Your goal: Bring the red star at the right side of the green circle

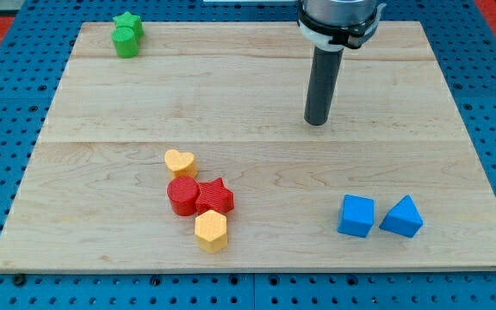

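Observation:
The red star (216, 195) lies low on the board, left of centre, touching a red circle (182, 195) on its left and a yellow hexagon (211, 230) below it. The green circle (126, 41) sits at the board's top left corner, touching a green star (129, 23) just above it. My tip (317, 121) stands on the board right of centre, well up and to the right of the red star and far to the right of the green circle.
A yellow heart (180, 162) lies just above the red circle. A blue cube (356, 215) and a blue triangular block (401, 216) sit side by side at the lower right. The wooden board (257, 95) rests on a blue pegboard.

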